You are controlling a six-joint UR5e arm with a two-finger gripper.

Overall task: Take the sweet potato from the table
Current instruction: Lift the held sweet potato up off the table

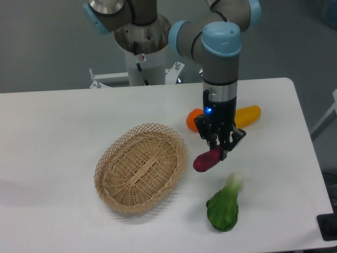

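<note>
Here the tool [218, 148] grips the sweet potato [206, 160] by its upper end.

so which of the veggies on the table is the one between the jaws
The reddish-purple sweet potato, gripped at its upper end. The yellow-orange vegetable and the leafy green one lie apart, untouched.
</note>
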